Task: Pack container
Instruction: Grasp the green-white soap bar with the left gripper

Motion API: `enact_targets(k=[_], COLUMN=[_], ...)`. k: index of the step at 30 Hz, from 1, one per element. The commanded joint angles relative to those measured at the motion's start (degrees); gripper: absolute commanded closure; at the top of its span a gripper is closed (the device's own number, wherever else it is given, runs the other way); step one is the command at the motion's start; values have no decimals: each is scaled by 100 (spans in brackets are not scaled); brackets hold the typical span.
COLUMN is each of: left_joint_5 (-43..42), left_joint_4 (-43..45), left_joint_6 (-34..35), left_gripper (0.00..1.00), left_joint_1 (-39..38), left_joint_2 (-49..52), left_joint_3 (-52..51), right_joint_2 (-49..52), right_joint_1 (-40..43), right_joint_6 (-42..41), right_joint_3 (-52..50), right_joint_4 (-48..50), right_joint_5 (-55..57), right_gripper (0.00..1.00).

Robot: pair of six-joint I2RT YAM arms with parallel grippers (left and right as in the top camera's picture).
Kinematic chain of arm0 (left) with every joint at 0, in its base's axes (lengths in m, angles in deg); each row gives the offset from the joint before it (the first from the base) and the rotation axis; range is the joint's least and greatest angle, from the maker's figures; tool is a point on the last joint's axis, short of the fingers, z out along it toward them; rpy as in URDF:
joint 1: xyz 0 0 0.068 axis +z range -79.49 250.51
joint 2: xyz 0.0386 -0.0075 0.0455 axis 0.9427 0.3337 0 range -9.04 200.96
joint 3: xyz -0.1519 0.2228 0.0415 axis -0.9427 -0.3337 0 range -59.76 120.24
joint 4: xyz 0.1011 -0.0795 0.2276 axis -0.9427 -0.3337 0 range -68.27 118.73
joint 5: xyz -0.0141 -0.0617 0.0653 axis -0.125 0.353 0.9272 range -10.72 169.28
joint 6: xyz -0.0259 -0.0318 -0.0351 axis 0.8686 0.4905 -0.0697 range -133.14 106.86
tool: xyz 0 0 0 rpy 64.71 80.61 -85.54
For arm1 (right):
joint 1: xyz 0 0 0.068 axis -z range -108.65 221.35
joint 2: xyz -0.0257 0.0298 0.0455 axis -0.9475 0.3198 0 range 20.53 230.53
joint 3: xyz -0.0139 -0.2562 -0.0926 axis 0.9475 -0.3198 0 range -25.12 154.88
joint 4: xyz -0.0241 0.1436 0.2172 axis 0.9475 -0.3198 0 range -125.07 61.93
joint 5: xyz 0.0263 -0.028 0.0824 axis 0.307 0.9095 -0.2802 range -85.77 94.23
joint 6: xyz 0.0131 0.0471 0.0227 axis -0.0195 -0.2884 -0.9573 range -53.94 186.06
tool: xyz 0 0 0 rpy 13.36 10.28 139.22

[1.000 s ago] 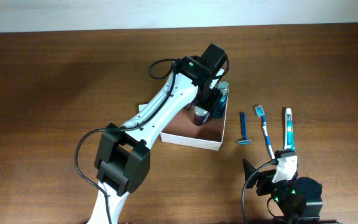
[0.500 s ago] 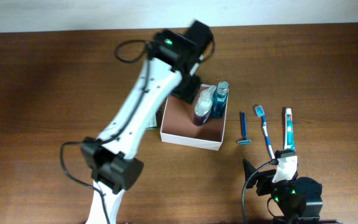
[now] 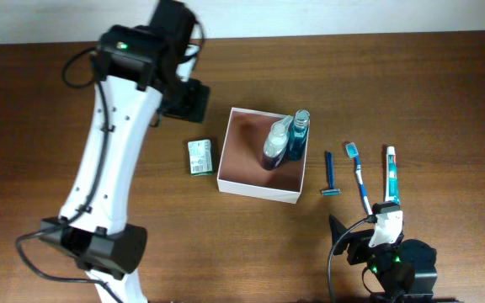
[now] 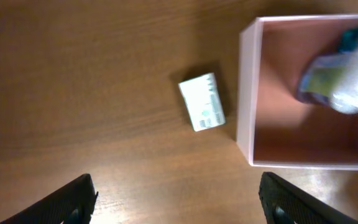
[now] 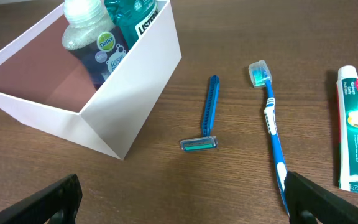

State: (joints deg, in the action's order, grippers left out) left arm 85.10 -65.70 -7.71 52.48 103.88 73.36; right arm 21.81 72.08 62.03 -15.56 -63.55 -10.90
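Left fingers [image 4: 73,198] are gaping wide, gripping nothing. A packet [image 4: 202,111] is lying ahead between them, the container [image 4: 246,93] ahead-right on the bench [image 3: 411,84]. Right fingers [image 5: 55,199] are likewise gaping, empty. A bottle [image 5: 132,18] reading "LISTER" is standing in the container ahead-left, with razor [image 5: 207,115], toothbrush [image 5: 271,115] and toothpaste [image 5: 355,146] lying ahead.

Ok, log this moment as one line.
task: pack container | inside: purple bottle, blue bottle | outside: packet, razor, toothbrush, toothpaste | left claw open | right claw open

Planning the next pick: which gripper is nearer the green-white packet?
Left. The left gripper hangs close by the packet, which lies beside the container; the right gripper sits across the container, by the toothbrush and toothpaste.
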Motion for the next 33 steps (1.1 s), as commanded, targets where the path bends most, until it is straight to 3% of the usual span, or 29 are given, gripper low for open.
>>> enact_targets(k=[1,7,13,24,33], left_joint_5=[-431,-1484,-1434,-988,-990], left_joint_4=[437,2168,3383,4513,5130], left_joint_6=[76,245,938,1167,1217], left_gripper=[14,14,15,21,25], left_joint_1=[210,238,282,275,275], left_joint_2=[74,74,74,74,136], left_joint_3=[-970,-2951,-4212,-5353,-5674], right_joint_2=[-44,-46,-44,-44,-46], right_joint_1=[42,42,42,42,42], right_joint_6=[13,13,13,13,13], right_joint_3=[-28,-28,-28,-28,-28], right_joint_4=[-9,-9,-7,-9,-9], right_joint_5=[-55,-55,-55,-55,-55], right_gripper=[1,1,1,1,1])
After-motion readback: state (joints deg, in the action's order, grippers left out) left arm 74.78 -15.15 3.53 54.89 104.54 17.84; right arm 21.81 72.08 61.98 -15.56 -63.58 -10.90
